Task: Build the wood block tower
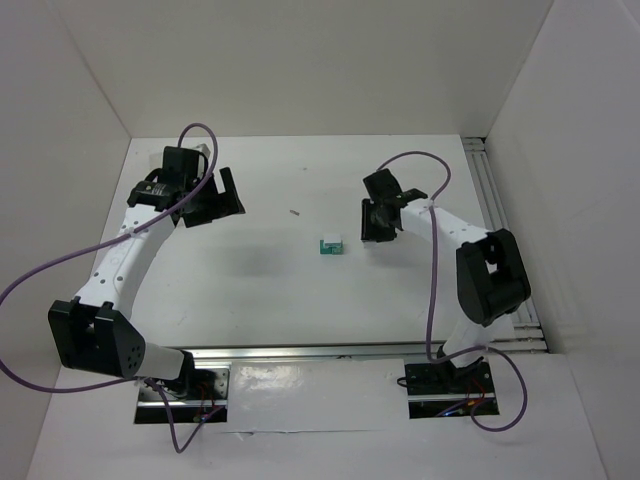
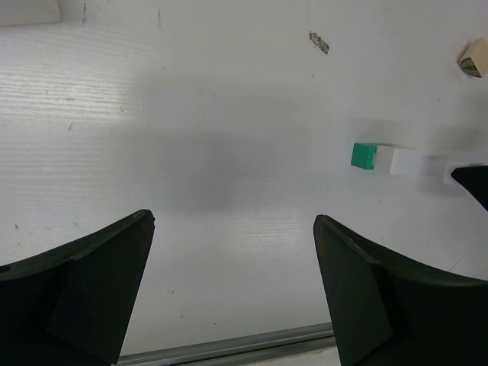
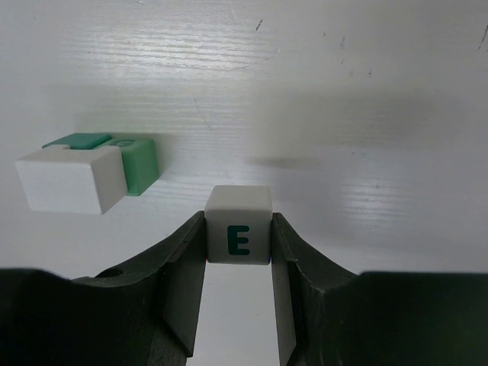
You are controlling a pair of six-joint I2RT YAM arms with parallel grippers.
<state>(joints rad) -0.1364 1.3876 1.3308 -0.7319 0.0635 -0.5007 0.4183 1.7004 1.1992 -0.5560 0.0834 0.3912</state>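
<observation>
- Right fingers (image 3: pixel 181 274) were clamped snug on a small white lettered cube (image 3: pixel 239 235), green "E" facing the wrist cam, one finger on each side face. So I'd call this the carry step: one piece picked, not yet placed.
- That cube was lifted off the worktop (image 2: pixel 229 114).
- Just ahead of those fingers and off to their left, a plain white cube (image 3: pixel 69 179) and a green block (image 3: pixel 141 164) sat stacked, the white on top. The green showed in two patches, so one piece or two, no idea.
- Next move, my guess: open the fingers and let go of the cube about where it is.
- Left fingers (image 2: pixel 76 282) were spread wide with nothing between them, and the same pair lay well ahead and to their right.
- Further out that way, a tan piece (image 2: pixel 473 59) was cut off by the frame edge, shape unclear.
- Far ahead-left, only a corner of a pale tray (image 2: pixel 27 9) showed. There was also a dark scrap (image 2: pixel 319 42), too small to identify.
</observation>
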